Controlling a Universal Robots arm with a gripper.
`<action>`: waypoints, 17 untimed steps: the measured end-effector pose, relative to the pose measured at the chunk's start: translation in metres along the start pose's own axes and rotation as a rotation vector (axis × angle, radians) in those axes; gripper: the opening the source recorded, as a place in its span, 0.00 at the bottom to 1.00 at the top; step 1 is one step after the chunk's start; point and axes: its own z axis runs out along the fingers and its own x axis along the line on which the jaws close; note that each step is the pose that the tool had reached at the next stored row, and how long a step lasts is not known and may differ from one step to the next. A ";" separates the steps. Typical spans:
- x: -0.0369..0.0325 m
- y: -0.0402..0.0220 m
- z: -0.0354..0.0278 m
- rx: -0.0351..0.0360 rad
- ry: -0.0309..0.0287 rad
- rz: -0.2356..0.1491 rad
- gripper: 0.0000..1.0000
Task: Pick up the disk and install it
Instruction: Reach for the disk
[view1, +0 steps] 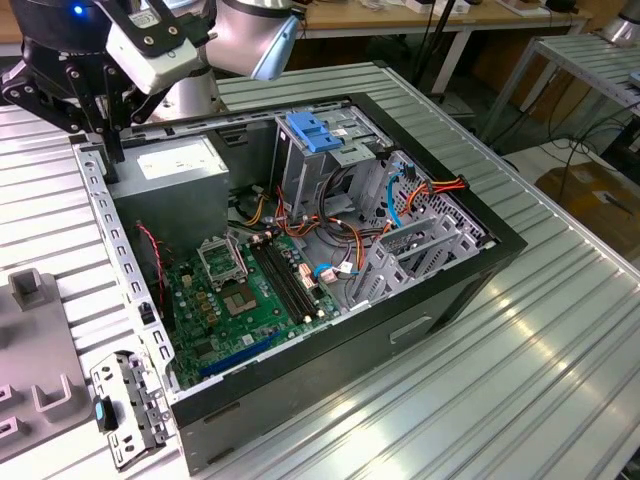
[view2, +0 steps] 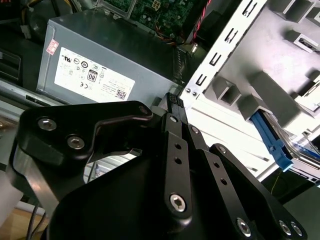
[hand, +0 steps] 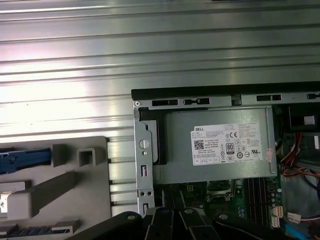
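The disk (view2: 274, 144) lies in the grey fixture tray (view2: 280, 60) beside the computer case, with one blue carrier rail and a strip of its label showing. In the first wrist view its blue rail (hand: 22, 157) pokes out at the tray's edge. My gripper (view2: 173, 100) is shut with nothing in it. It hangs over the case's corner next to the grey power-supply box (view2: 100, 70), apart from the disk. In the exterior view the gripper (view1: 110, 150) sits at the case's far left corner.
The open case (view1: 330, 330) lies flat on the ribbed metal table (view1: 520, 380). Inside are the motherboard (view1: 240, 300), cables and a drive cage topped by a bare blue bracket (view1: 315, 130). A metal bracket (view1: 125, 405) lies beside the case's near left corner.
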 end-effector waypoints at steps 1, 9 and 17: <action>0.0008 -0.0001 0.0000 0.0000 0.0000 0.000 0.11; 0.0072 -0.0006 -0.0001 0.0000 0.0000 0.000 0.11; 0.0145 -0.0011 -0.0003 0.0000 0.0000 0.000 0.11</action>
